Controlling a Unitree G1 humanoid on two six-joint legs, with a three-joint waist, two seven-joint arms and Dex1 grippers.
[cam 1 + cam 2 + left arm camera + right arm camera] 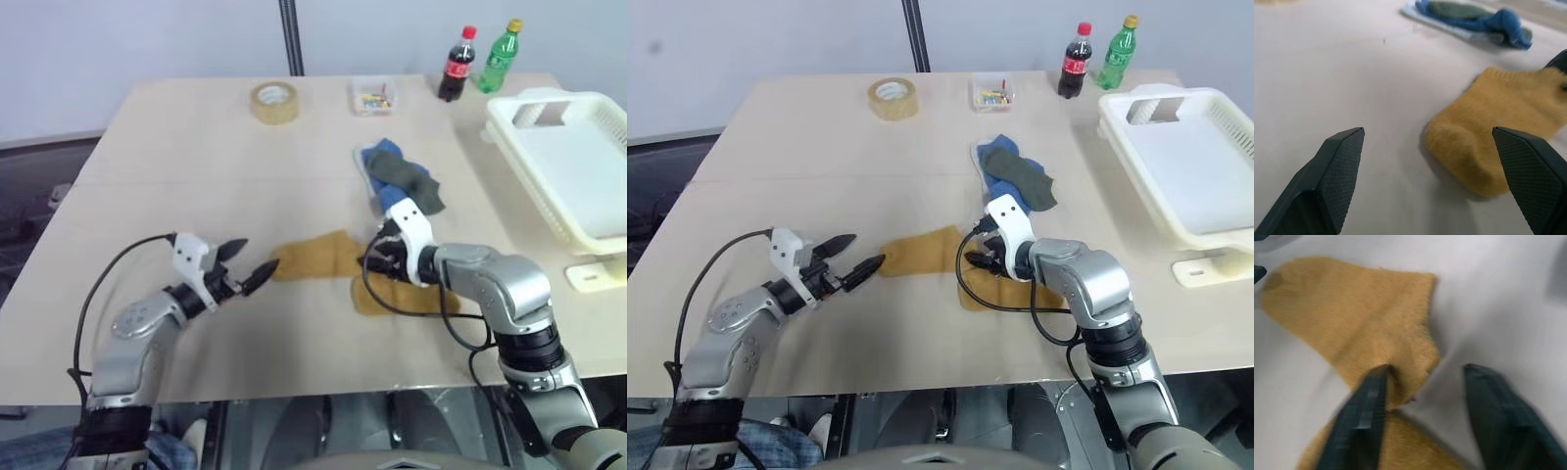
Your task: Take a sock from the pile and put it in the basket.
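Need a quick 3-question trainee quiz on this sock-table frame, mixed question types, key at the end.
1. True or false: the basket already holds a sock.
2. Which gripper has a finger pressing on a yellow sock?
A. left gripper
B. right gripper
C. neither
3. Fill in: the blue and grey-green pile lies between the yellow socks and the small clear ____.

Key:
1. False; its visible floor is bare.
2. B; in the right wrist view one finger sits on the sock's edge, the other on the bare table. The left gripper is open beside the sock's toe, not touching it.
3. box
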